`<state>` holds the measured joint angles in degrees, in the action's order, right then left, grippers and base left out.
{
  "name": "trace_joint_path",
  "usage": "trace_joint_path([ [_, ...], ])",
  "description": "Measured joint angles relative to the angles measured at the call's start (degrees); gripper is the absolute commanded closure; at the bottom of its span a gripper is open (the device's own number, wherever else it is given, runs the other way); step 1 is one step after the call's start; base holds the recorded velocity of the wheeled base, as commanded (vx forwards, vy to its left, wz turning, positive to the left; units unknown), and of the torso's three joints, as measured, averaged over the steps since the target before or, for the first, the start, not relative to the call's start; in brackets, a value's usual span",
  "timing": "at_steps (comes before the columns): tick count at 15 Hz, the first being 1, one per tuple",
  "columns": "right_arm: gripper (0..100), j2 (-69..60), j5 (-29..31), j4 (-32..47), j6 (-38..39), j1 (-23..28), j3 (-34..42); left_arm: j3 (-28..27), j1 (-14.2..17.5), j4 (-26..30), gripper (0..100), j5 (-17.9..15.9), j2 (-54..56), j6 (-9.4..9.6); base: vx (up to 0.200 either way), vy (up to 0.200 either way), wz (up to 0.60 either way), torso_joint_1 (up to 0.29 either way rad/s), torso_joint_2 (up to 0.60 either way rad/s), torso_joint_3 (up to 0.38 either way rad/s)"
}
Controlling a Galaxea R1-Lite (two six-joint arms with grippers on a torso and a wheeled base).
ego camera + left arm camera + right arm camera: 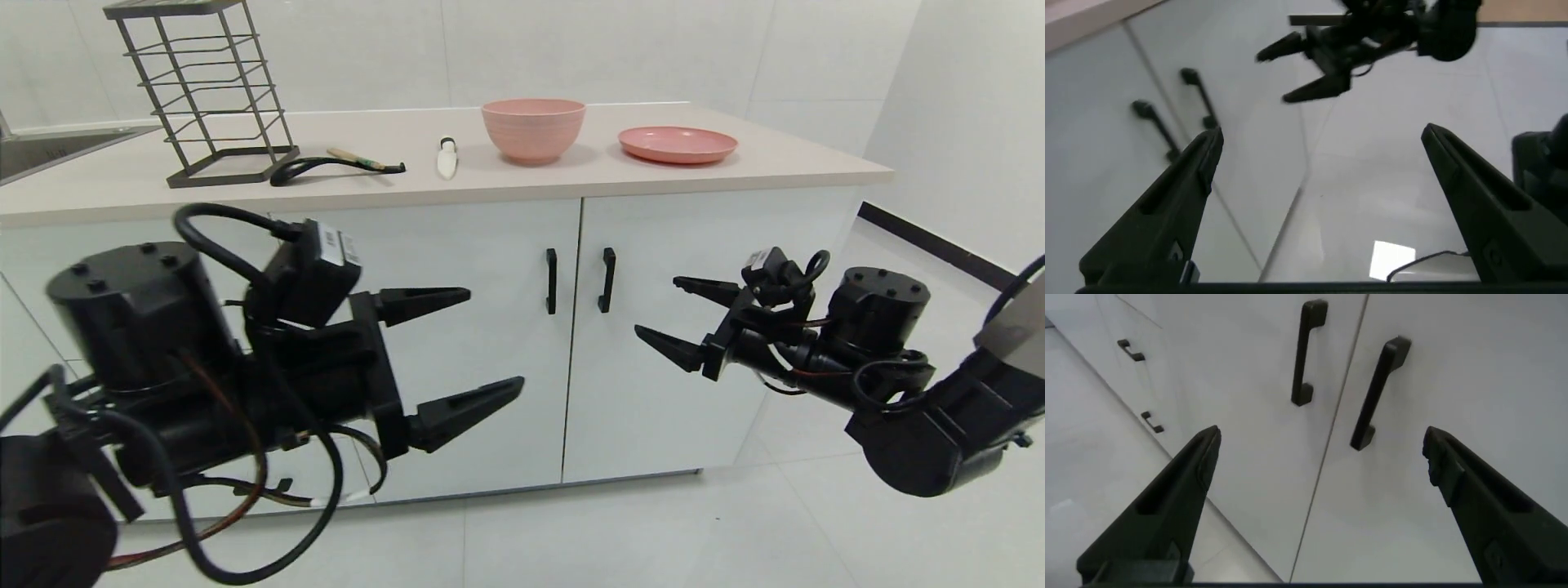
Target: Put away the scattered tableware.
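Note:
On the beige countertop [775, 175] stand a pink bowl [533, 129] and, to its right, a pink plate [678, 144]. A white-handled utensil [446, 157] lies left of the bowl, and a black ladle with a wooden handle [336, 166] lies beside a black wire rack [204, 90] at the counter's left. My left gripper [483, 341] [1323, 143] hangs open and empty below counter height, in front of the left cabinet door. My right gripper [668, 312] [1323, 449] is open and empty too, facing the door handles [1343, 380]. The right gripper [1294, 69] also shows farther off in the left wrist view.
White cabinet doors with two black handles [578, 280] close the counter front. A sink [49, 151] is set in the far left of the counter. White tiled floor [653, 531] spreads below, and a wall with a dark skirting [931, 241] runs on the right.

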<state>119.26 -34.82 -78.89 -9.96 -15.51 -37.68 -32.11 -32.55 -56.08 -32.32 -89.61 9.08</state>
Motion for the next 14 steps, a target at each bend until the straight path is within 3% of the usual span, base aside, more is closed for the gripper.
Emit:
trace_joint_path([
  [2, 0, 3.0, -1.4, -0.3, -0.1, -0.1, -2.0, -1.8, -1.8, -4.5, 0, -2.9, -7.1, 0.05, 0.0, 0.0, 0.0, 0.0, 0.0, 0.0],
  [7, 0, 9.6, -1.7, 0.1, -0.1, -1.6, -13.1, -11.6, -3.0, -5.7, 0, -3.8, -18.2, -0.35, 0.0, 0.0, 0.0, 0.0, 0.0, 0.0],
  [11, 0, 14.7, -1.8, 0.3, 0.0, -1.2, -19.3, -19.9, -2.6, -5.4, 0, -3.2, -24.1, -5.12, 0.0, 0.0, 0.0, 0.0, 0.0, 0.0],
  [14, 0, 17.3, -2.6, 0.5, 0.1, -1.1, -22.8, -27.2, -2.4, -5.4, 0, -1.4, -27.5, -5.97, 0.0, 0.0, 0.0, 0.0, 0.0, 0.0],
])
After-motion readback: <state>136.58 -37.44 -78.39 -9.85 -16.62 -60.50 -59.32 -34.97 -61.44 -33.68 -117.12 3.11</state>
